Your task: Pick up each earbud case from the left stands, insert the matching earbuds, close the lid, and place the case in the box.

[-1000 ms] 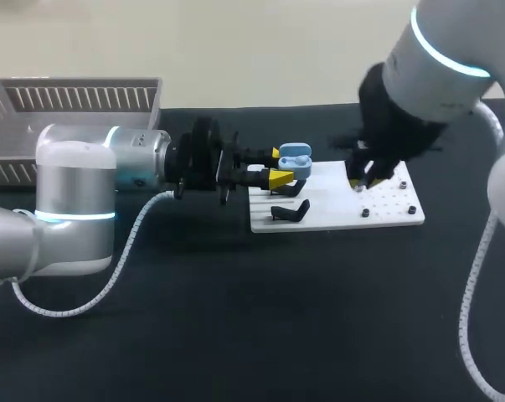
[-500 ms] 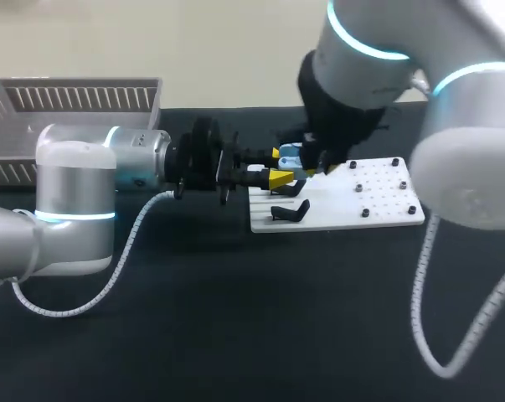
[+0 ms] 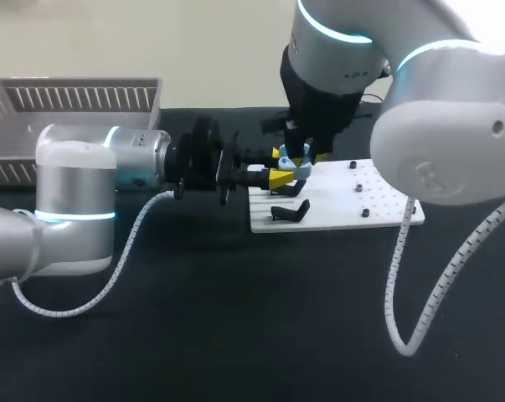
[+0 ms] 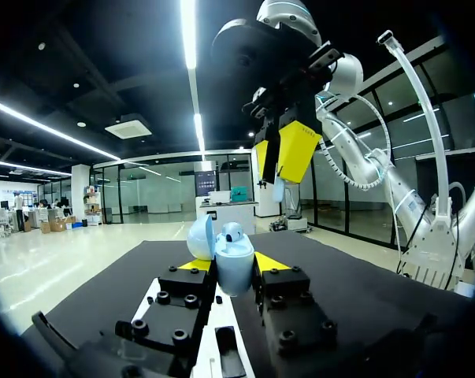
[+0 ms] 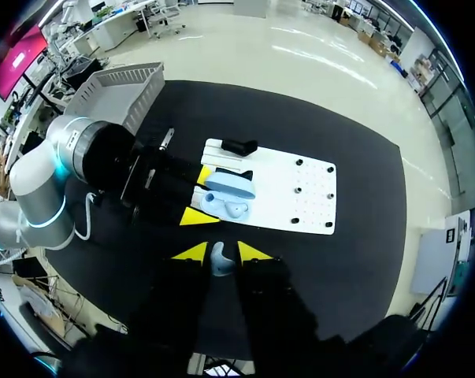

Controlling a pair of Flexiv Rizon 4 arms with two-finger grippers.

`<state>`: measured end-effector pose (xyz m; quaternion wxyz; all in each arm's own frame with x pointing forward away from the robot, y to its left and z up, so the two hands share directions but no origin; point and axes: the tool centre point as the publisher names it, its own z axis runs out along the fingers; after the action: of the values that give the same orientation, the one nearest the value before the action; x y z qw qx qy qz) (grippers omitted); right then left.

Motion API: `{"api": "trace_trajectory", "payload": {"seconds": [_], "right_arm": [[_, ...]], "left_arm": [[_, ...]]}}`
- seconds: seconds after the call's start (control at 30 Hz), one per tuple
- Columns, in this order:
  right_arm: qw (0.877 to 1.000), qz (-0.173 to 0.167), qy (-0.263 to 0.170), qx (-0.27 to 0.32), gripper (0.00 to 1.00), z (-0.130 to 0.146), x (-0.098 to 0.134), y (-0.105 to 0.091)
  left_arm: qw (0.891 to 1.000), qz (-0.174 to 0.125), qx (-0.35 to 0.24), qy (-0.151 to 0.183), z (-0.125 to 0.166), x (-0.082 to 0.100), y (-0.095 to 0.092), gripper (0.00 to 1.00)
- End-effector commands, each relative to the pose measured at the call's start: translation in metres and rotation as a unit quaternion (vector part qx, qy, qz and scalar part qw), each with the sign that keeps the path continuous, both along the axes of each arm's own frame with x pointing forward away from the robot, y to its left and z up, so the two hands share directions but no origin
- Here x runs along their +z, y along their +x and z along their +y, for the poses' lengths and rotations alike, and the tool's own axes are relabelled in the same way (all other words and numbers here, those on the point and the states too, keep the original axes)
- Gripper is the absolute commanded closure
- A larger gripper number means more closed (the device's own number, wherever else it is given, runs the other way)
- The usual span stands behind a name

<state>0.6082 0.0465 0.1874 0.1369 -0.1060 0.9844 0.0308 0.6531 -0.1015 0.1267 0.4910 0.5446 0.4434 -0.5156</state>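
Note:
A light-blue earbud case (image 4: 234, 272) stands upright with its lid (image 4: 199, 239) open, and my left gripper (image 4: 233, 262) is shut on its sides. One light-blue earbud (image 4: 233, 232) sits inside it. In the head view the left gripper (image 3: 279, 166) holds the case (image 3: 296, 165) over the left end of the white board (image 3: 378, 219). My right gripper (image 5: 221, 252) hangs straight above the open case (image 5: 228, 198), shut on a small pale earbud (image 5: 219, 262). From the left wrist the right gripper (image 4: 276, 178) and its earbud (image 4: 278, 190) show just over the case.
A black stand (image 3: 290, 211) sits on the board's near left part, and another stand (image 5: 239, 146) just behind it. Small black pegs dot the board's right half. A grey slatted box (image 3: 68, 109) stands at the table's back left corner.
My right arm has swung left from the board's right half to a place directly above the open case. The left arm and the case have stayed still.

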Motion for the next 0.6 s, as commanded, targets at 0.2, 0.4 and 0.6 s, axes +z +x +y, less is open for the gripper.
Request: {"api": "trace_trajectory", "payload": {"seconds": [0.2, 0.4, 0.6], "right_arm": [[0.999, -0.004, -0.010, 0.033, 1.00, 0.005, 0.009, -0.004], [0.999, 0.019, -0.002, 0.048, 1.00, 0.005, 0.007, 0.002], [0.997, 0.040, -0.024, 0.060, 1.00, 0.013, 0.006, 0.008]], "left_arm": [[1.000, -0.001, 0.002, -0.001, 0.000, -0.001, -0.001, 1.00], [1.000, -0.001, 0.002, -0.001, 0.000, -0.001, -0.001, 1.00], [1.000, -0.001, 0.002, -0.001, 0.000, -0.001, -0.001, 1.00]]}}
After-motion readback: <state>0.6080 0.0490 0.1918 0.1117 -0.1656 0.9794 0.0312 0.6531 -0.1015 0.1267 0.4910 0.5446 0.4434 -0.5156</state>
